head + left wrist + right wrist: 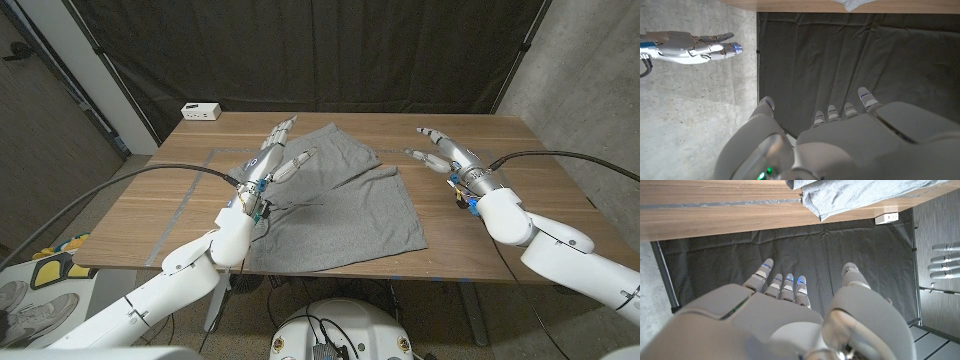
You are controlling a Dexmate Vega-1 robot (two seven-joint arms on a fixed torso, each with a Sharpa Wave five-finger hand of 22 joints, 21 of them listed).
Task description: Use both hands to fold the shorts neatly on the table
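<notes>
The grey shorts (340, 210) lie spread on the wooden table (520, 150), with a crease running across their far half. My left hand (268, 160) hovers over the shorts' left edge, fingers apart and pointing away, holding nothing. My right hand (440, 152) is over bare wood just right of the shorts, fingers spread and empty. The left wrist view shows my left hand (840, 145) with straight fingers, my right hand (690, 45) across from it, and a corner of the shorts (855, 4). In the right wrist view my right hand (790, 315) is empty, with the shorts (860, 195) beyond it.
A small white box (201, 110) sits at the table's far left corner, also in the right wrist view (888, 217). Tape lines (200, 165) mark the wood left of the shorts. A black curtain (330, 50) hangs behind the table. Cables trail from both arms.
</notes>
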